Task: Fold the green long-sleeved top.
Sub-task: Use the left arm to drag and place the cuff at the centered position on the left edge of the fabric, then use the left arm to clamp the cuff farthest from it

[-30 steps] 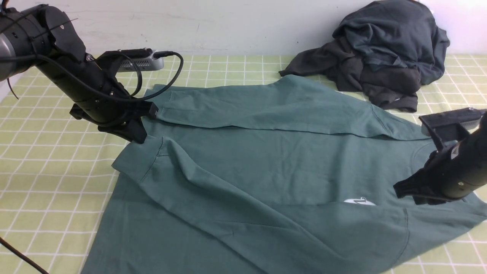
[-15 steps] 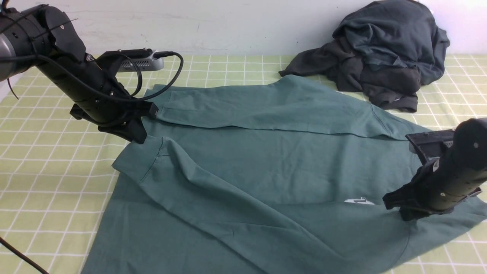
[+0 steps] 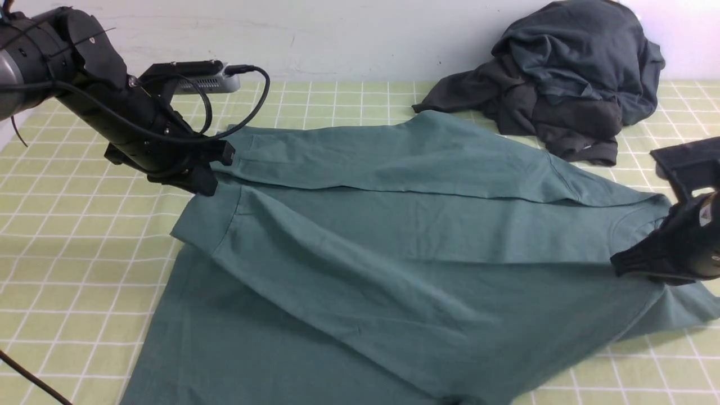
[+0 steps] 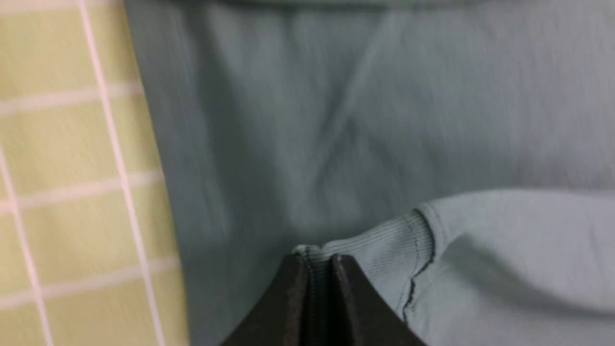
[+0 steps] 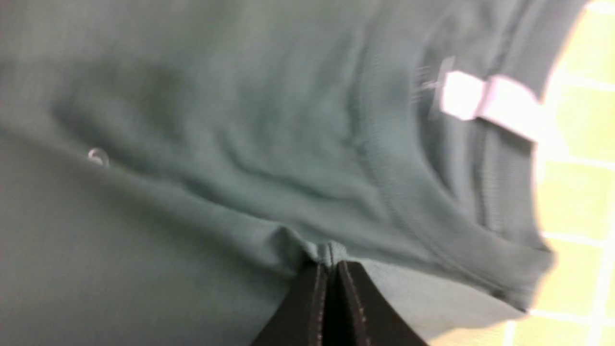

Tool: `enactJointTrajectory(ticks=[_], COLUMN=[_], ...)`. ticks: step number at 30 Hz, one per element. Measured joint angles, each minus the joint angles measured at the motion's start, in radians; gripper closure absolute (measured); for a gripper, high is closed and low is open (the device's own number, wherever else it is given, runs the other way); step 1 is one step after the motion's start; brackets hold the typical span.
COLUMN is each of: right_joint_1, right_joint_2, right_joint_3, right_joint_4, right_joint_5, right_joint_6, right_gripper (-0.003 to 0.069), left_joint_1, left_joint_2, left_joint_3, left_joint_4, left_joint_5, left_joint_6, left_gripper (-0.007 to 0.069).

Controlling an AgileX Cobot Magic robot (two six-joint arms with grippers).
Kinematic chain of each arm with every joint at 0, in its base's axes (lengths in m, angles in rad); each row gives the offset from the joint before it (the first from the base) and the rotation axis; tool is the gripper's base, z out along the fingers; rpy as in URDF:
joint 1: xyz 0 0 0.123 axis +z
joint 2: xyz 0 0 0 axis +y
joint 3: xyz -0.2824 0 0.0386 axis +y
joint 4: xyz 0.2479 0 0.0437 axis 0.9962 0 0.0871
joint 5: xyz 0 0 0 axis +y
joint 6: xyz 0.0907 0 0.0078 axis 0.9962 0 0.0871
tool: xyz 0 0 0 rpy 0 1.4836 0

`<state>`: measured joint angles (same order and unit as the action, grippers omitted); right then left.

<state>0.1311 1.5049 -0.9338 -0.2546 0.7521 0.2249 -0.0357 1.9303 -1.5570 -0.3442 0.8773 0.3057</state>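
Note:
The green long-sleeved top [image 3: 394, 242] lies spread over the checked table, one sleeve folded across its far side. My left gripper [image 3: 203, 188] is at the top's left end, shut on the ribbed cuff [image 4: 365, 250] of the near sleeve, which stretches diagonally across the body. At the right end, beside the collar [image 3: 633, 216], my right gripper [image 3: 619, 264] is shut on a pinch of the cloth [image 5: 324, 252] near the shoulder. The white neck label [image 5: 490, 103] shows inside the collar. The chest print is almost wholly hidden under the sleeve.
A heap of dark charcoal-grey clothes [image 3: 562, 79] lies at the back right against the wall. The yellow-green checked tablecloth [image 3: 67, 253] shows on the left and along the right edge. A black cable [image 3: 28, 377] crosses the near left corner.
My right gripper dipped to the cloth, closed on it, then rose and drew back to the right, pulling the sleeve taut over the chest print. My left gripper shifted slightly with the cuff.

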Motion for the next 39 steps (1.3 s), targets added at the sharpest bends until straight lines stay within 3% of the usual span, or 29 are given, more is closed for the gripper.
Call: enactJointTrajectory(ticks=[4,8,15,17,25,29,34,37,39], right_joint_1=[0.0,0.0,0.0,0.0,0.0,0.0,0.0,0.0,0.0], right_joint_2=[0.002,0.017,0.025,0.025,0.025,0.025,0.025,0.024,0.012], right_joint_3=[0.0,0.001,0.001,0.001,0.001,0.001,0.001,0.001,0.001], right_joint_4=[-0.019,-0.008,-0.02,-0.019,0.049,0.059,0.063,0.063,0.063], right_joint_5=[0.016,0.023,0.008,-0.008,-0.107,-0.109,-0.109,-0.109,-0.109], right_joint_6=[0.055,0.06,0.067,0.07,0.037,0.014,0.003,-0.002,-0.007], right_gripper=[0.0652,0.0617,0.046,0.0432,0.0411,0.041,0.041,0.041,0.041], left_joint_1=[0.0,0.0,0.016,0.022,0.025,0.025,0.026,0.026,0.026], left_joint_2=[0.032,0.104,0.223,0.272,0.467,0.513,0.521,0.494,0.461], left_joint_3=[-0.012,-0.057,-0.215,-0.272,-0.443,-0.49,-0.508,-0.508,-0.508], left_joint_4=[-0.003,-0.003,0.003,0.004,0.084,0.11,0.118,0.118,0.12], left_joint_5=[-0.084,-0.093,-0.132,-0.169,-0.271,-0.276,-0.232,-0.174,-0.131], left_joint_6=[0.007,0.018,-0.028,-0.066,-0.207,-0.248,-0.253,-0.215,-0.177], left_gripper=[0.0592,0.0538,0.0243,0.0189,0.0163,0.0196,0.0498,0.0594,0.0604])
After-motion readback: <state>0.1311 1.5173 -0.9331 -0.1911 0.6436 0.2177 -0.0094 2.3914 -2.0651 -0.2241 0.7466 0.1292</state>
